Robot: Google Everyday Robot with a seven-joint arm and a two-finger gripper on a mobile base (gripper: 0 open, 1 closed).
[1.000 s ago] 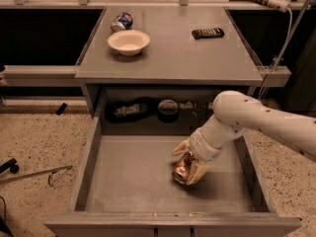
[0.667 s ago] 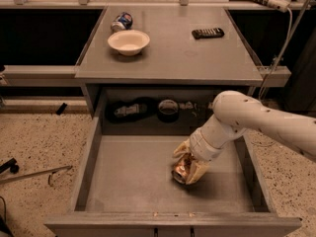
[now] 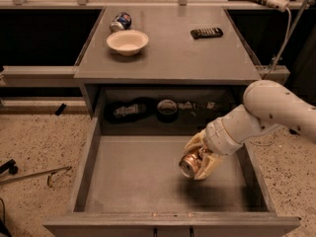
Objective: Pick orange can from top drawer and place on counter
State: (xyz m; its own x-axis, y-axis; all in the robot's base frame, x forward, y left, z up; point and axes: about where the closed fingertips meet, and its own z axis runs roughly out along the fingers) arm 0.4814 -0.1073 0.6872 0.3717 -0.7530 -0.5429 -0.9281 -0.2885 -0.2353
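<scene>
Now the gripper holds its load a little higher than a second ago. Over the right half of the top drawer's floor the gripper (image 3: 195, 161), fingers pinching the orange can (image 3: 188, 166), has risen above a shadow. The pick looks done, and placing remains.

Behind the drawer there is one tabletop (image 3: 173, 53), carrying one bowl (image 3: 127, 41), one remote (image 3: 206, 32) and one blue-and-white can (image 3: 120, 21). There is one gripper and one orange can.
</scene>
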